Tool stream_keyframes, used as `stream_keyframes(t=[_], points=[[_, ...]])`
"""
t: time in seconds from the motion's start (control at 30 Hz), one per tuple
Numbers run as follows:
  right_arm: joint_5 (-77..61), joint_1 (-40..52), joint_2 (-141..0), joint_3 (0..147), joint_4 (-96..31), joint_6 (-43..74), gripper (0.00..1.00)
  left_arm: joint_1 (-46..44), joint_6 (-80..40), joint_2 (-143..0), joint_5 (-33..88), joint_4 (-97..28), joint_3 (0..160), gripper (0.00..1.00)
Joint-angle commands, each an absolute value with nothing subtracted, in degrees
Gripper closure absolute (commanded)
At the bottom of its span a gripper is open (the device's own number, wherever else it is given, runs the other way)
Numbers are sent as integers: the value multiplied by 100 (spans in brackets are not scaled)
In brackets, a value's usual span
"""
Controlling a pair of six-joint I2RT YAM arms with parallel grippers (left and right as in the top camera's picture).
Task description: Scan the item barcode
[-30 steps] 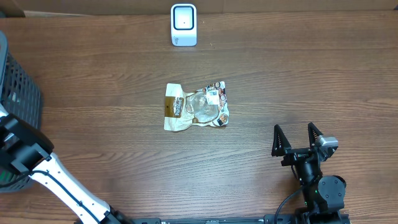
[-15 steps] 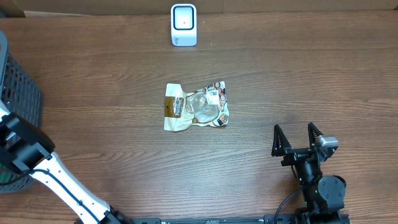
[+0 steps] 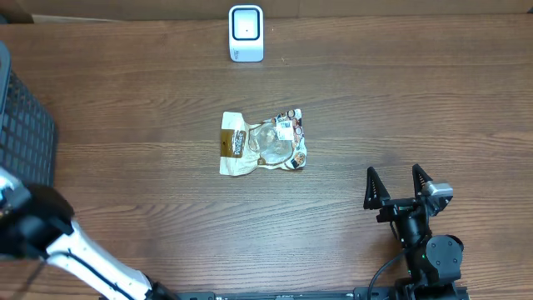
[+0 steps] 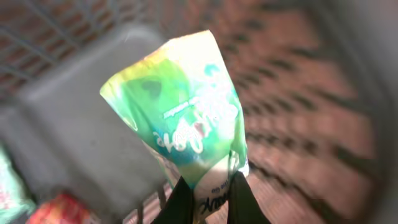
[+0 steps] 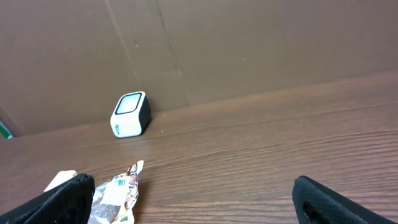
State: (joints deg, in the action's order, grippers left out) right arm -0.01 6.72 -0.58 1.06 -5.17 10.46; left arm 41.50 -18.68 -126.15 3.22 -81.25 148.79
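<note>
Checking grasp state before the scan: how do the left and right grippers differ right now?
The left gripper is shut on a green pouch; the right gripper is open and holds nothing. The left gripper is at the black basket at the left of the table; the right gripper sits over its right side. Both are well away from the scanner.

A mock shop checkout: barcode scanner point(image 3: 246, 33) on a wood-grain table point(image 3: 375, 100), mesh basket point(image 3: 25, 125) at its edge.

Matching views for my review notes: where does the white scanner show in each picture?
Overhead: scanner at top centre.
Left wrist: not in it.
Right wrist: scanner left of centre, mid-height.
Shared landmark, overhead and right wrist: crumpled snack packet, in front of the scanner.
</note>
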Motion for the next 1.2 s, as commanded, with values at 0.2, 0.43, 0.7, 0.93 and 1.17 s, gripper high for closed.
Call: stream_keyframes(t=[0.2, 0.43, 0.7, 0.93, 1.17], points=[[-12, 639, -16, 47, -480, 1044, 0, 2182, -576, -10726, 1166, -9369, 15093, 96], [-12, 639, -16, 47, -480, 1044, 0, 176, -429, -10886, 388, -9526, 13500, 96], [-12, 639, -16, 47, -480, 1041, 0, -648, -587, -10886, 386, -7693, 10385, 96], [-12, 639, -16, 47, -480, 1041, 0, -696, -788, -10886, 947, -5876, 8444, 54], [-12, 639, -16, 47, -480, 1044, 0, -578, -1249, -10606, 917, -6829, 10173, 7]])
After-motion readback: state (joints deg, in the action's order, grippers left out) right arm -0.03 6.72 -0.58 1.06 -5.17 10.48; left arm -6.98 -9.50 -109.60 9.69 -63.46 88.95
